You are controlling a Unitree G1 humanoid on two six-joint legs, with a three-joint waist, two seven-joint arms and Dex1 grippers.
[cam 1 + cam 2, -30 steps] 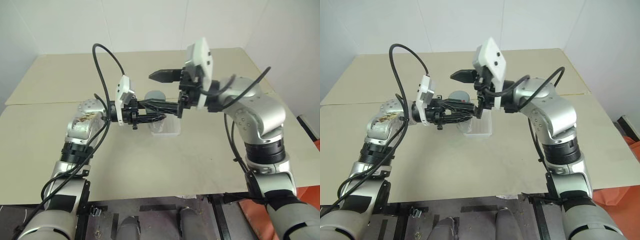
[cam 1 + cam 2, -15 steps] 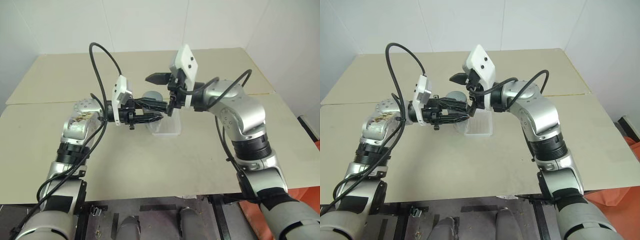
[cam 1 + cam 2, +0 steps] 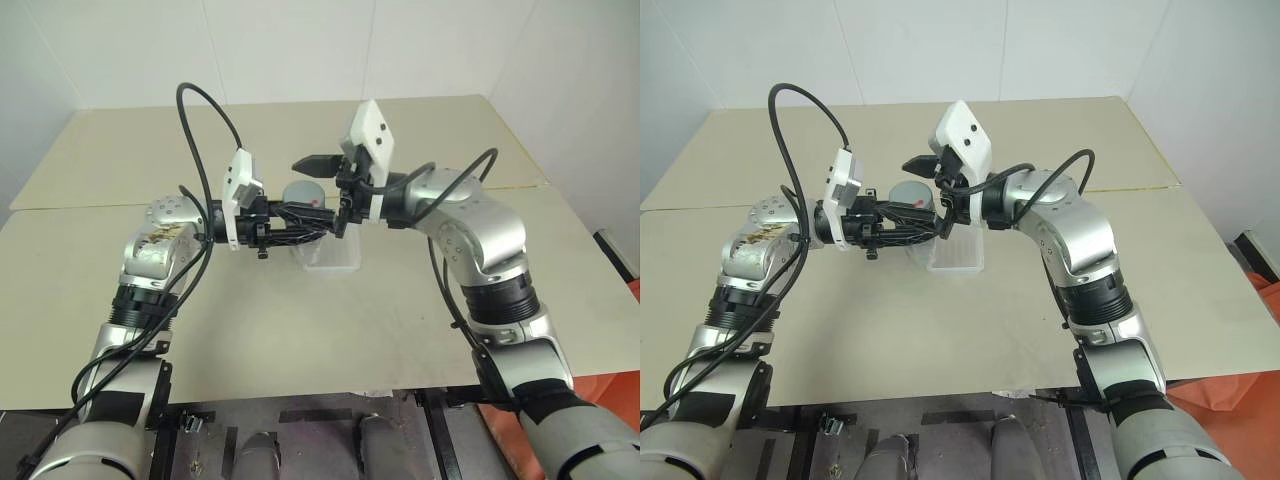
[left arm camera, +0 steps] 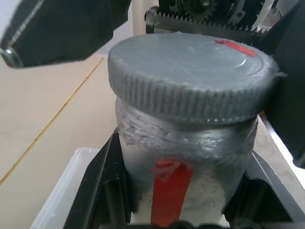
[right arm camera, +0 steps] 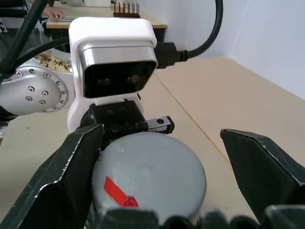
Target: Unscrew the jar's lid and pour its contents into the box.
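A: Nearest thing up?

B: The left gripper (image 3: 318,216), both black fingers clamped on the small silvery-clear jar with the red stripe (image 4: 183,181). It holds the jar upright in the air over the shallow clear plastic box (image 3: 332,257) on the beige table (image 3: 300,320), probably so it can tip straight in once opened.

A: Lid?

B: The round grey ribbed screw cap with a red mark (image 5: 145,179) is still on the jar. The right gripper (image 5: 157,164) has its fingers spread wide, one on each side of the cap, not touching it. Likely lining up to grip and twist.

A: Contents?

B: Can't tell, the jar wall hides them.
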